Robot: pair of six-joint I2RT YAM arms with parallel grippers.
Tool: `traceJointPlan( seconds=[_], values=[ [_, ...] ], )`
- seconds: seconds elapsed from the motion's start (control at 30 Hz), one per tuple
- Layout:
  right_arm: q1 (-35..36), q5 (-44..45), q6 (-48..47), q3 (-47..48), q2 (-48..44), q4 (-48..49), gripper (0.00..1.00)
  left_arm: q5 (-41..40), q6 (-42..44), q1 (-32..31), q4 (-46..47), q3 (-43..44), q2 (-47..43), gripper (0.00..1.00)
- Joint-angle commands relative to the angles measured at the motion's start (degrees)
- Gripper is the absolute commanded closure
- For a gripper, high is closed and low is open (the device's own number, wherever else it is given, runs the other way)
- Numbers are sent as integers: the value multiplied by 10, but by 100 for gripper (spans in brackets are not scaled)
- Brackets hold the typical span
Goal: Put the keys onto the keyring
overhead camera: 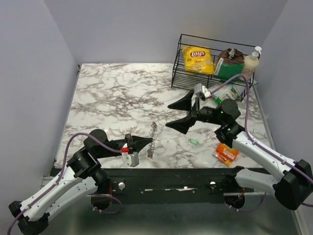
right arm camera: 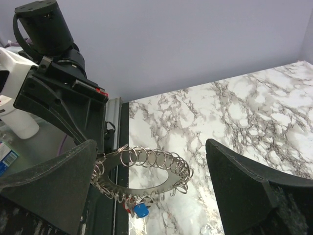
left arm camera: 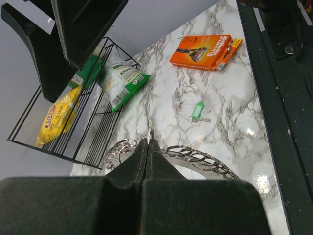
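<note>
The keyring (left arm camera: 195, 157) is silver-grey, one key's tag pale green (tabletop (overhead camera: 112, 98) grey-veined white marble).

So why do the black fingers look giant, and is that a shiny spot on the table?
Left wrist view: the left fingers sit by the lens, so they loom; light glints off the table. Right wrist view: the keyring is sharp, the right fingers dark. Top view: even light.

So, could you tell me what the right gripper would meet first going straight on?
Likely the keyring held by the left gripper: it sits centred ahead of the right gripper in the wrist view, though depth is unclear.
</note>
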Motion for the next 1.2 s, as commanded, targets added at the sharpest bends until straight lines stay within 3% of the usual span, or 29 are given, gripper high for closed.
traceJointPlan(
  seconds=[0.0,0.33,0.6,0.73,0.9,1.17],
  values=[
    [3,20,-8,4,-6,-16,0,15,18,-2,8,3,-8,100],
    [-2,156,-18,-9,-7,-127,0,-2,-98,-2,5,37,52,100],
    [-36,239,6,-46,9,-211,2,-18,-179,-3,127,-12,64,100],
    [-66,244,31,-76,31,-227,12,-35,-188,-2,138,-18,58,100],
    [-86,258,39,-92,59,-267,18,-59,-220,-2,151,-28,59,100],
    [-86,358,15,-69,91,-388,26,-66,-252,-2,170,-24,75,100]
  ],
)
